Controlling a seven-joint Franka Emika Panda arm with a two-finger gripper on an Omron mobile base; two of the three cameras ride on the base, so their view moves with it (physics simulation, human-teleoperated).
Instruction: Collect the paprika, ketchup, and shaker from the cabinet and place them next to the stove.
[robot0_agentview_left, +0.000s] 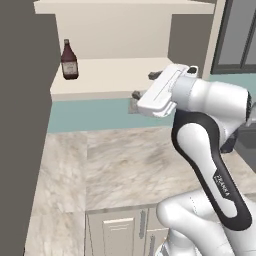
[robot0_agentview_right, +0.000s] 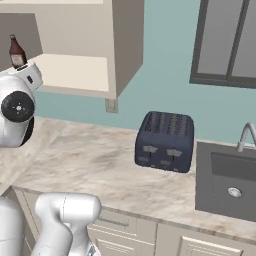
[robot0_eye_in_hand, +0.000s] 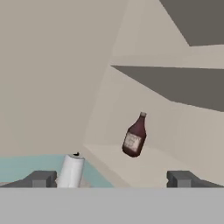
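One ketchup (robot0_agentview_left: 69, 60) bottle is all I count on the cabinet (robot0_agentview_left: 115, 75) shelf, upright near its left end. My hand (robot0_agentview_left: 145, 85) hovers at the shelf's front edge, fingers (robot0_eye_in_hand: 181, 178) wide apart, gripping nothing, well apart from the bottle. One toaster (robot0_agentview_right: 165, 141) sits on the desk (robot0_agentview_right: 95, 165), one sink (robot0_agentview_right: 227, 182) beside it.

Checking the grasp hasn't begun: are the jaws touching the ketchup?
Apart. In the hand view the ketchup stands on the cabinet shelf beyond the open gripper.
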